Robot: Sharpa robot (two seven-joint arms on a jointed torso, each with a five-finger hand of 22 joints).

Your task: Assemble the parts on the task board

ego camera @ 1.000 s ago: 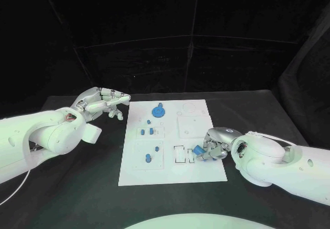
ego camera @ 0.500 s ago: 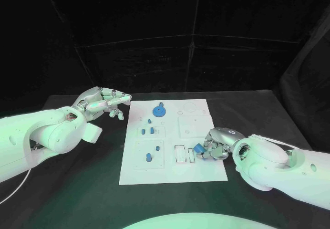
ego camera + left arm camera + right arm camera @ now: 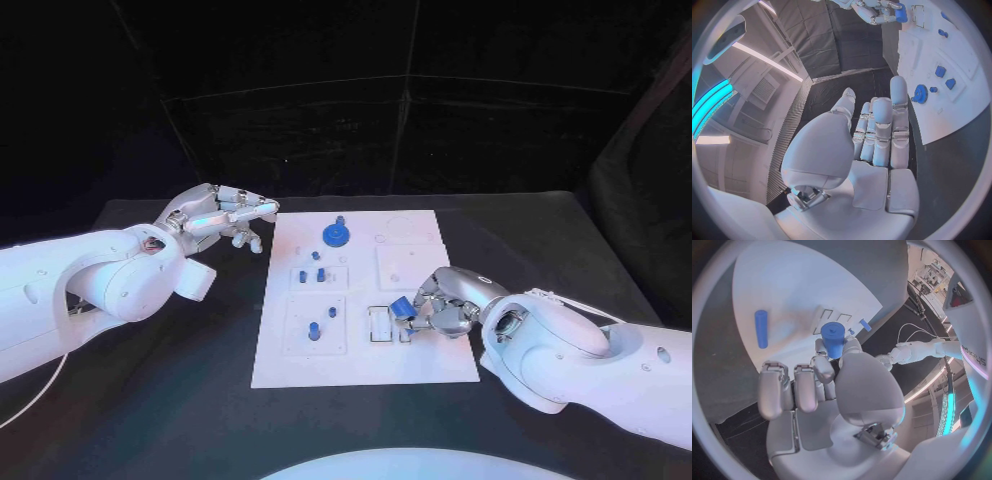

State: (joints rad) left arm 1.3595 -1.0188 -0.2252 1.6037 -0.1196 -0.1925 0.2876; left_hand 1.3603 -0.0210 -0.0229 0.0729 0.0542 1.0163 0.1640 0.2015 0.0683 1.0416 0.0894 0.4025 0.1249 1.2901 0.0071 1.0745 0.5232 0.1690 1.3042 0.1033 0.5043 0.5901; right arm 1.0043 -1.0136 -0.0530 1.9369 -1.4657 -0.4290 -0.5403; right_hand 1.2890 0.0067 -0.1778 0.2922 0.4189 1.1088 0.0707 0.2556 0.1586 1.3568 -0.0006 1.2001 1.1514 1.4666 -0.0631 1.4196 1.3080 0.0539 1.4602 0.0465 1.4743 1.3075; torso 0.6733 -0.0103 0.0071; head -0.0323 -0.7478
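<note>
The white task board (image 3: pixel 418 365) lies in the middle of the black table. My right hand (image 3: pixel 444 303) hovers over its right side and pinches a blue cylindrical part (image 3: pixel 402 308) between thumb and a finger, just beside the rectangular slots (image 3: pixel 381 323). The right wrist view shows that part (image 3: pixel 833 337) upright at the fingertips, over the board (image 3: pixel 798 285). My left hand (image 3: pixel 224 214) floats off the board's far left corner, fingers stretched out and holding nothing; the left wrist view shows it (image 3: pixel 874 131) flat and extended.
A blue gear (image 3: pixel 335 234) sits at the board's far end, with small blue pieces (image 3: pixel 310 275) in the left column and more (image 3: pixel 320 322) nearer me. A blue peg (image 3: pixel 761 328) lies loose on the board. Black table surrounds the board.
My right hand has carried the blue part a little to the left, closer to the rectangular slots. The left hand has stayed where it was.
</note>
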